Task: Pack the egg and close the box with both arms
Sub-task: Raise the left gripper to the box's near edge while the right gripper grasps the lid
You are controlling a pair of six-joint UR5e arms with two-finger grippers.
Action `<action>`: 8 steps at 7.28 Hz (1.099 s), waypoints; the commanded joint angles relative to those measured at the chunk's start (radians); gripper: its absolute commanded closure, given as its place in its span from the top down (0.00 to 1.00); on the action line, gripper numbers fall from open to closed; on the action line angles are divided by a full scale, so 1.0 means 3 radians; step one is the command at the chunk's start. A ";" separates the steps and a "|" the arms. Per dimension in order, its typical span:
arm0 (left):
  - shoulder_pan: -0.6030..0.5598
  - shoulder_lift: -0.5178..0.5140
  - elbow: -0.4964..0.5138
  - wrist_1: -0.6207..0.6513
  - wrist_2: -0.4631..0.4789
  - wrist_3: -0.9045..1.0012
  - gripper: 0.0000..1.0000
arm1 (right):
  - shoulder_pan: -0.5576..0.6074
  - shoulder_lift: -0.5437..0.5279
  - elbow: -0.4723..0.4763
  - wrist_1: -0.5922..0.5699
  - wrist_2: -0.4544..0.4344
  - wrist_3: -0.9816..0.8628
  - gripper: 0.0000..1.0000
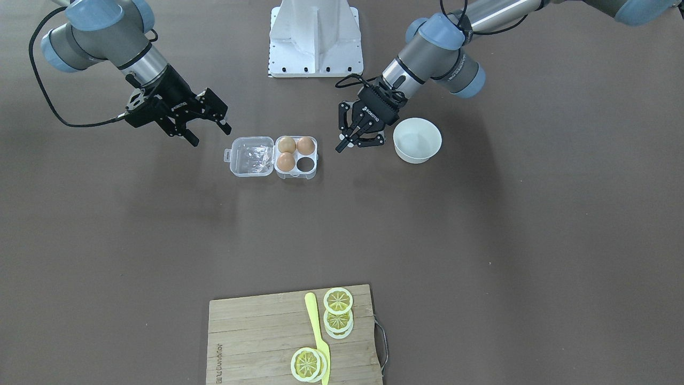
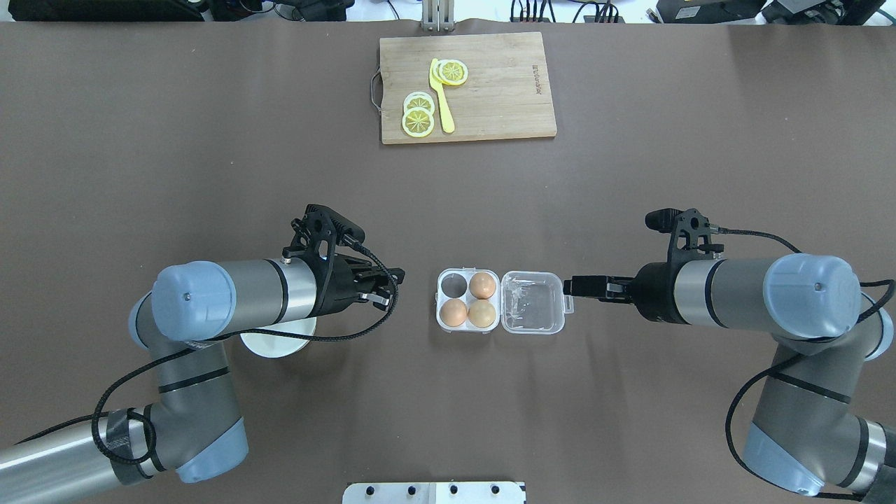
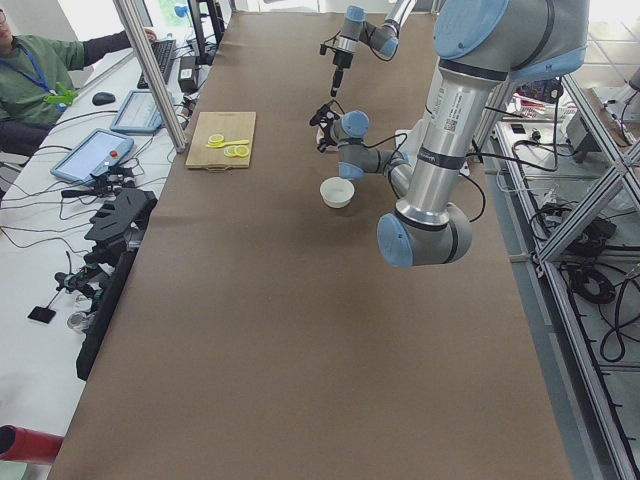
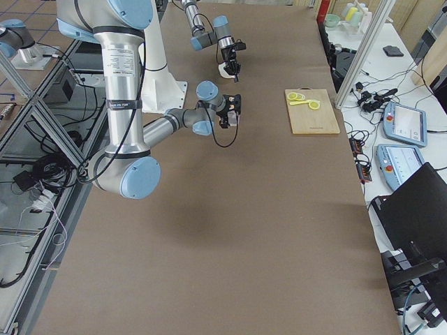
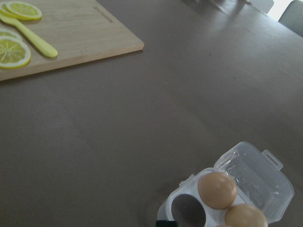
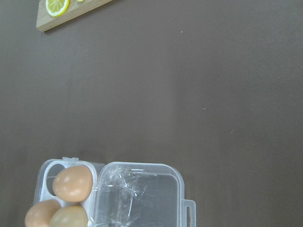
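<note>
The clear box (image 1: pixel 297 171) lies open mid-table, its lid (image 1: pixel 252 156) flat beside the cups. Three light-brown eggs (image 1: pixel 287 144) fill three cups, and one cup (image 1: pixel 306 163) is empty. The box also shows from overhead (image 2: pixel 467 327), with eggs (image 2: pixel 482 285) and lid (image 2: pixel 532 302). My left gripper (image 1: pixel 357 140) is shut and empty, a short way from the box's cup side, next to the bowl. My right gripper (image 1: pixel 212 136) is open and empty, just off the lid's tab side (image 2: pixel 568 285). Both wrist views show the eggs (image 5: pixel 217 190) (image 6: pixel 72 183).
An empty white bowl (image 1: pixel 417 140) stands by my left gripper, partly under that arm from overhead (image 2: pixel 276 343). A wooden cutting board (image 1: pixel 256 331) with lemon slices (image 1: pixel 338 300) and a yellow knife (image 1: pixel 316 326) lies at the far edge. The white stand (image 1: pixel 315 40) is at my base.
</note>
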 commanded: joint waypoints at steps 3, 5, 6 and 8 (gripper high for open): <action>0.0022 -0.0157 0.0121 0.0359 -0.0091 -0.0896 0.00 | -0.0101 -0.0009 -0.0065 0.0269 -0.0091 0.0249 0.99; 0.0083 -0.0255 0.0278 0.0319 -0.0091 -0.1777 0.00 | -0.0111 -0.0009 -0.0066 0.0286 -0.0091 0.0271 0.99; 0.0129 -0.0387 0.0371 0.0329 -0.0091 -0.1987 0.00 | -0.0127 -0.0009 -0.0076 0.0347 -0.0091 0.0347 0.99; 0.0149 -0.0470 0.0514 0.0268 -0.0091 -0.2204 0.00 | -0.0157 -0.0009 -0.0152 0.0643 -0.0091 0.0444 0.98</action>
